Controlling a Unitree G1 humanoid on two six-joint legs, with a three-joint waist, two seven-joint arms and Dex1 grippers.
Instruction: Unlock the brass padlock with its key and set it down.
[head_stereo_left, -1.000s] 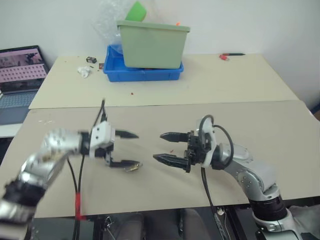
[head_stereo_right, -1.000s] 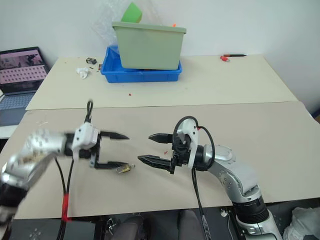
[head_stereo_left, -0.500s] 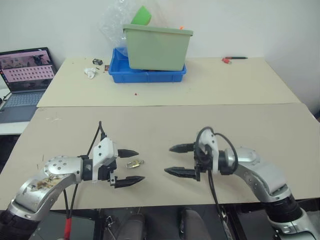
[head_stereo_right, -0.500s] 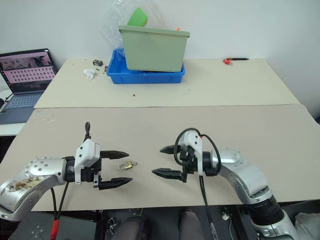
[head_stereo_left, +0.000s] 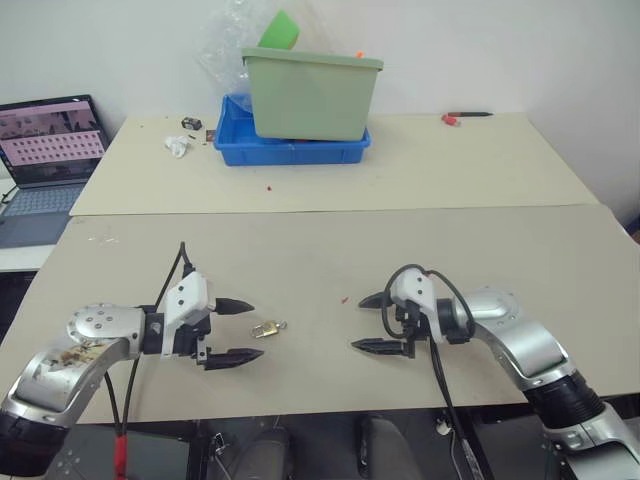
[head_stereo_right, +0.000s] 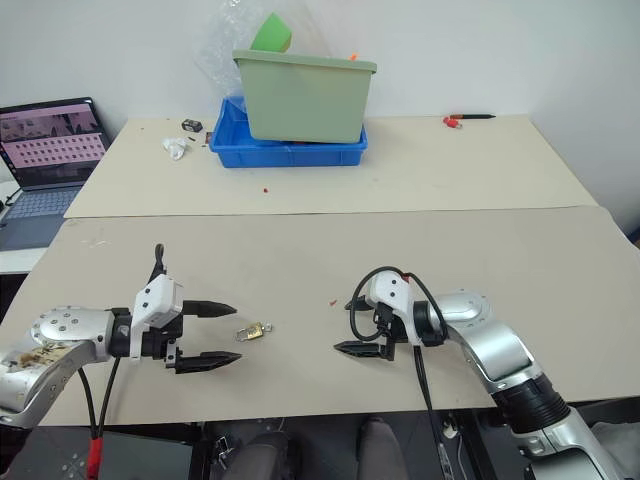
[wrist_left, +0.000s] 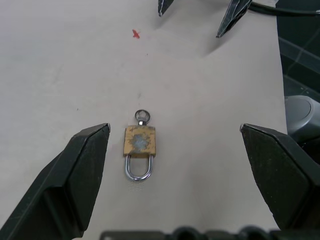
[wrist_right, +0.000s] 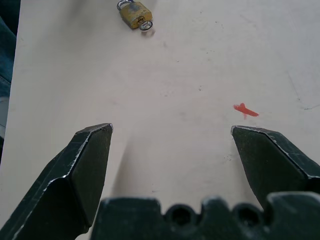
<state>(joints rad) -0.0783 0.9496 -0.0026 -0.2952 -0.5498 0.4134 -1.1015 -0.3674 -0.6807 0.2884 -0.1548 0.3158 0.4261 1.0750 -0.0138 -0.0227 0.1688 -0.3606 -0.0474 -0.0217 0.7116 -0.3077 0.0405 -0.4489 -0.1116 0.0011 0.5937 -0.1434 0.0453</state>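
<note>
A tiny brass padlock (wrist_left: 140, 141) lies flat on the beige worktop (head_stereo_left: 400, 250), in the lower centre-left of the head view. Its yellow-gold body is worn, with a dull grey patch on the face. A thin silvery shackle loops from one end; a small metal ring shows at the opposite end.

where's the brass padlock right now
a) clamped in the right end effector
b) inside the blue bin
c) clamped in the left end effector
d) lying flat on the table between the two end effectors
d: the brass padlock lies flat on the table, apart from both the open left end effector and the open right end effector.
</note>
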